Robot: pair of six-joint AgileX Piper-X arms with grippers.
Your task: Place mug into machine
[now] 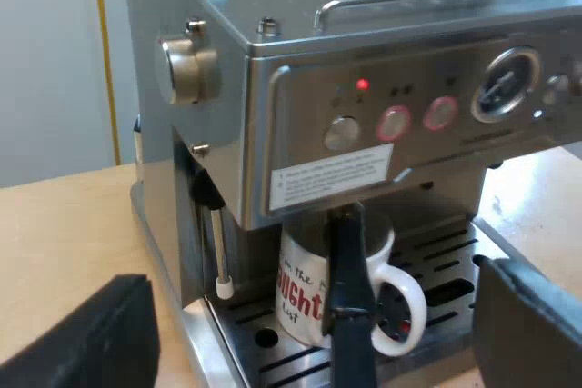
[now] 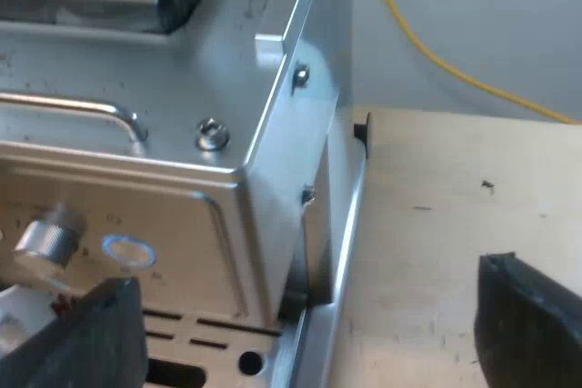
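The mug (image 1: 305,295), white with red lettering, stands upright on the slotted drip tray (image 1: 446,256) of the espresso machine (image 1: 300,34), tucked under the front panel, so by these pictures the placing looks done. Its ear turns outward, toward the open side of the tray. The dark handle (image 1: 350,288) of the metal holder sticks out from the machine's front and crosses right in front of the mug; that probably explains why the mug sits so far in, since its mouth then comes beneath the holder. The steam wand (image 1: 219,252) hangs beside the mug and apart from it. On the panel above, two round buttons (image 1: 394,122) glow pink. The left gripper (image 1: 309,324) faces the mug from the tray's front with its jaws spread wide and nothing between them; neither finger touches the mug, a fair stance for an arm that is done with it. The right gripper (image 2: 309,315) hovers over the machine's upper corner, where its side meets the wooden table (image 2: 436,224), jaws likewise wide and empty, well away from the mug and out of the other arm's way.
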